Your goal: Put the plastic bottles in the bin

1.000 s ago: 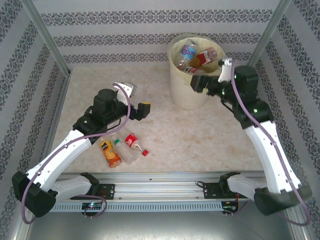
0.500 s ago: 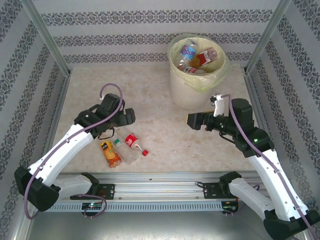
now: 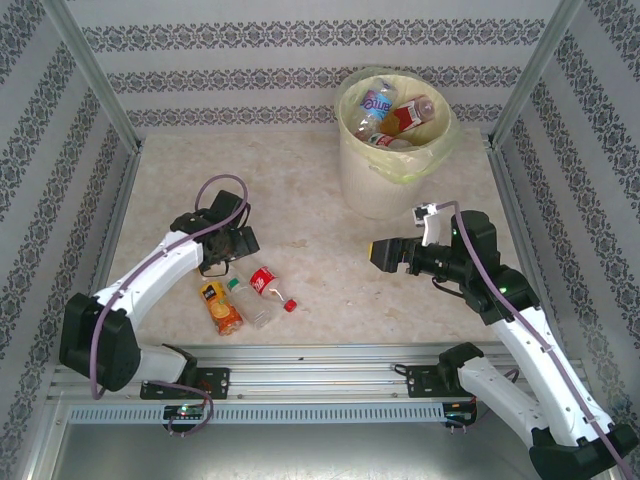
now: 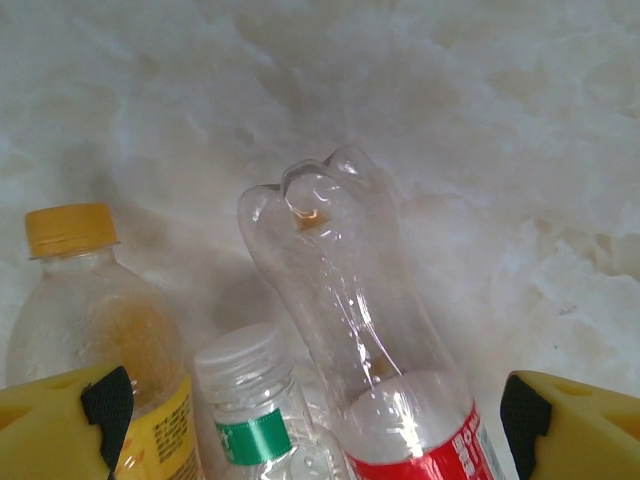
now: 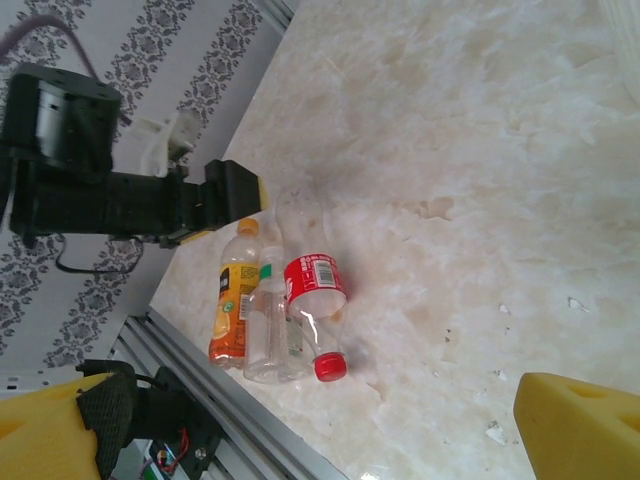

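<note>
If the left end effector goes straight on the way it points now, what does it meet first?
Most likely the red-label bottle, which lies centred ahead of the left end effector, jaws open. The clear bottle beside it is close, so depth is unsure.

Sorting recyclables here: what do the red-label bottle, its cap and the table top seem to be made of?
Red-label bottle: thin clear glossy plastic, by the see-through wall and highlights. Its red cap: opaque plastic, probably. Table top: cream marble-look surface with veining; stone or laminate, cannot tell.

Marbled cream tabletop (image 3: 300,190), damask-striped walls (image 3: 250,80)
</note>
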